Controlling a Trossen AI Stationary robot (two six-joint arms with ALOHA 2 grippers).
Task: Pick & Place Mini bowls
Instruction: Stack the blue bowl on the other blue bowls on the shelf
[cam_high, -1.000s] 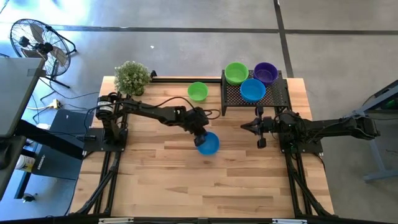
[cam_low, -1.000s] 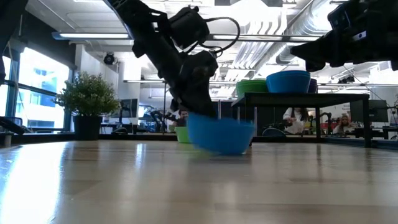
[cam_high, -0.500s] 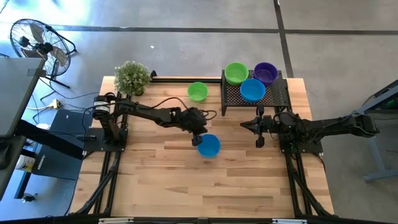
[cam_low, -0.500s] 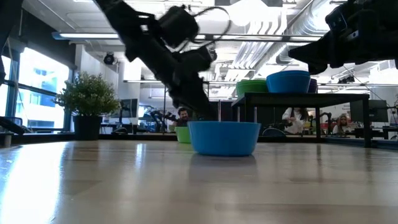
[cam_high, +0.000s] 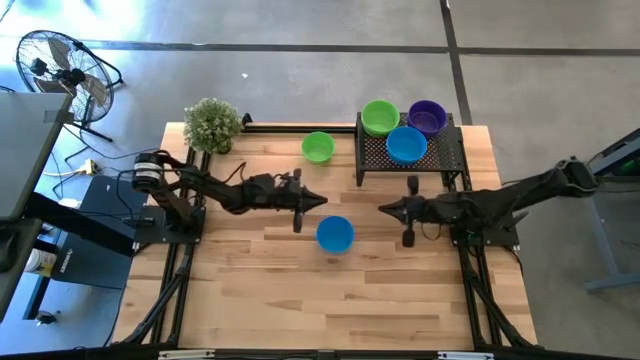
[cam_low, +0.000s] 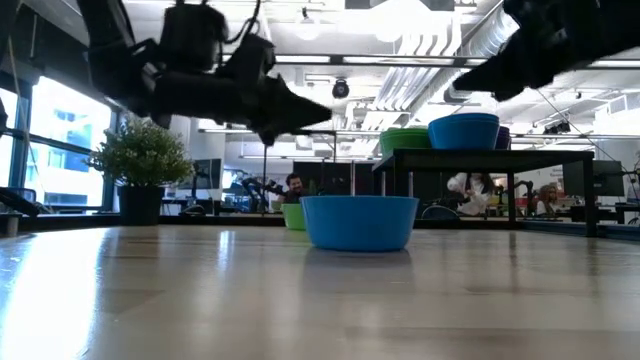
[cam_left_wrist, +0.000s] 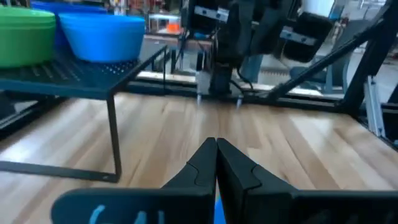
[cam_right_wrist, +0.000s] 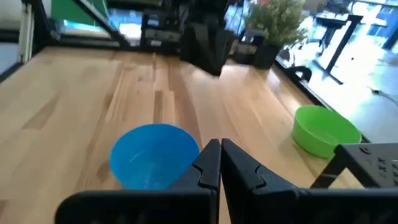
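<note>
A bright blue mini bowl (cam_high: 335, 234) sits on the pale, light-brown wooden table (cam_high: 260, 290), whose top is striped by narrow planks in slightly differing tan shades. A lime-green mini bowl (cam_high: 318, 147) stands on the same wood near the black mesh rack (cam_high: 440, 155), whose shelf shows a fine dotted perforation. On the rack are a green mini bowl (cam_high: 380, 117), a purple mini bowl (cam_high: 427, 117) and a second blue mini bowl (cam_high: 406, 145). The potted plant (cam_high: 212, 124) has grey-green leaves and, in the low view, a black pot. Both arms are black, as are the left gripper (cam_high: 312, 203) and the right gripper (cam_high: 388, 208). The floor (cam_high: 300, 60) is grey with dark lines.
</note>
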